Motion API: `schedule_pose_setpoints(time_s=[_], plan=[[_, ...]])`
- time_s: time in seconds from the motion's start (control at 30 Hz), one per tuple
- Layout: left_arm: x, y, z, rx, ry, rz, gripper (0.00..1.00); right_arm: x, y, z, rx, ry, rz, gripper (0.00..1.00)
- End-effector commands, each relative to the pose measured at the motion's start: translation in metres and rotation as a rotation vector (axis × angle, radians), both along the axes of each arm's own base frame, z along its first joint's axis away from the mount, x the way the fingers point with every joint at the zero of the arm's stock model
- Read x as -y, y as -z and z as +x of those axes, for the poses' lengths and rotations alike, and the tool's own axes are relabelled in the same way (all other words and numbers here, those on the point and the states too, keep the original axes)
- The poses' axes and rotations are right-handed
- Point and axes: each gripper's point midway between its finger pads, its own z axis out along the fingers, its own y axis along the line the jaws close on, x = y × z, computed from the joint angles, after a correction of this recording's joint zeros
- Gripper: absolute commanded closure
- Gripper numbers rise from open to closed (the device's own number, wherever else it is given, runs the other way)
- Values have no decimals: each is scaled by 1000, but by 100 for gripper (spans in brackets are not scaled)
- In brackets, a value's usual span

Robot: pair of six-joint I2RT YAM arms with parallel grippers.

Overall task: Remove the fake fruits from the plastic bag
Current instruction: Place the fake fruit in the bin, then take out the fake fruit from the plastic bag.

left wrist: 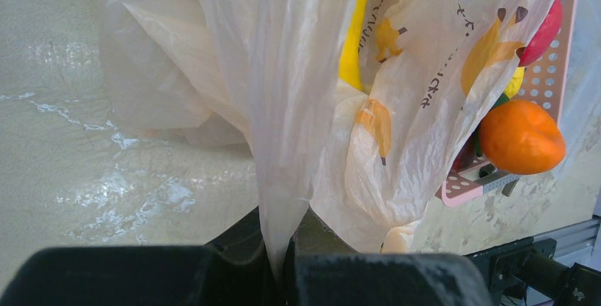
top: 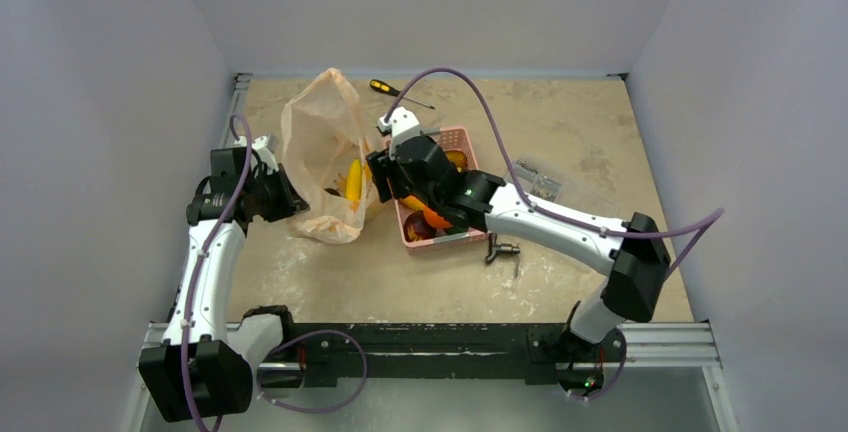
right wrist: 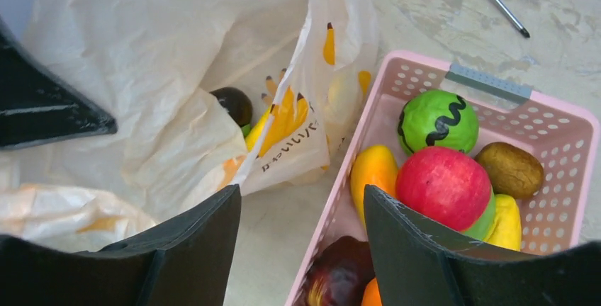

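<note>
Top external — pink basket (top: pixel 459 136) beside plastic bag (top: pixel 318 122), screwdriver (top: pixel 386 87) beyond

bag (left wrist: pixel 283 72) swamps the left wrist view and runs off the top; banana (left wrist: pixel 354 51) is only a yellow strip between folds, apple (left wrist: pixel 546 26) half covered by film. over to the right wrist: dark fruit (right wrist: pixel 232 104) sits low in the bag, underside lost behind a fold. orange (right wrist: pixel 373 294) clipped by the bottom edge, screwdriver (right wrist: pixel 500 5) handle cut at the top. from above, right arm (top: pixel 540 217) hides most of the basket (top: pixel 456 136); packet (top: pixel 540 182) print too small to read.
</note>
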Motion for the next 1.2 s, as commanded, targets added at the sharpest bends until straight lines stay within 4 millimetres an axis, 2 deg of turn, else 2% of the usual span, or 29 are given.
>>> schedule_pose_setpoints(time_s=[0.0,0.13,0.23,0.37,0.47,0.57,0.63,0.77,0.8,0.9,1.03,1.17], plan=[[3,-7,5,35,12,-10,100,6,-2,20,26,109,-74,38],[5,-8,6,41,21,-21,100,18,13,16,29,111,-101,31],[6,-9,6,43,23,-26,100,13,6,6,35,53,-59,29],[6,-10,6,46,21,-24,100,-13,-21,-8,40,-61,59,31],[5,-12,6,55,20,-19,100,-44,-39,-18,54,-155,138,36],[3,-12,6,59,13,-11,100,-74,-42,-19,56,-213,148,47],[3,-11,6,56,14,-10,100,-94,-42,-15,46,-236,145,50],[3,-10,6,49,14,-11,100,-122,-33,7,8,-169,145,62],[3,-9,6,48,14,-13,100,-129,-20,14,-21,-137,139,65],[4,-11,6,53,18,-16,100,-140,0,26,-76,-64,136,66],[6,-10,5,49,23,-21,100,-151,32,35,-140,-5,106,65],[7,-11,5,53,30,-30,100,-138,64,50,-159,116,40,64]])
